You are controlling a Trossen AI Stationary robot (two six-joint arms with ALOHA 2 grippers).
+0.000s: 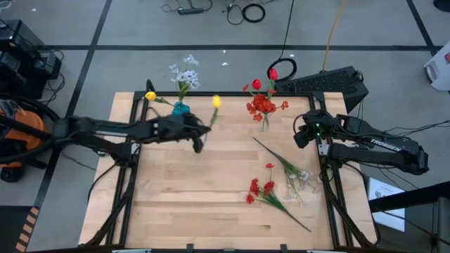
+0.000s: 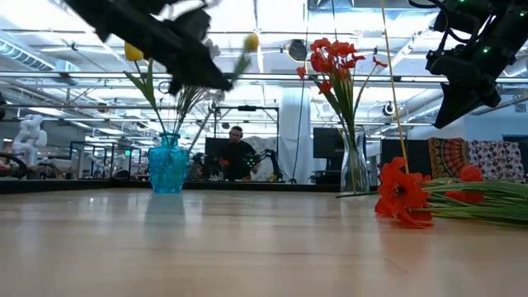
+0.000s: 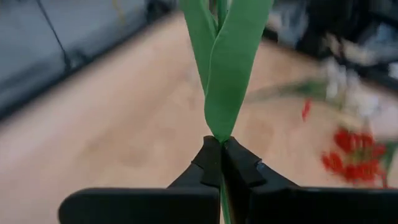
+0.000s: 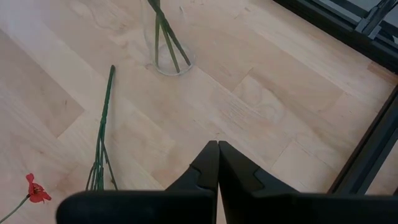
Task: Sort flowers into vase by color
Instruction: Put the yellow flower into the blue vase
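Teal vase [image 2: 168, 165] holds yellow, white flowers; left gripper [image 3: 220, 163] pinches probably yellow flower [image 1: 216, 102].

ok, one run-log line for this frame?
left tool: shut on yellow flower, raised near blue vase | right tool: shut, empty, waiting at right edge | red flowers: in clear vase | loose flowers: on table

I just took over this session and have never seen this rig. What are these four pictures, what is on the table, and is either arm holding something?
Two dark robot arms work at a wooden table. One picture looks straight down, one looks level across the tabletop, and two come from cameras on the wrists. The left gripper is shut on a yellow flower by its green stem, near the blue vase holding yellow and white blooms. The right gripper is shut and empty, above bare wood. A clear vase holds red flowers. More loose flowers lie on the table.
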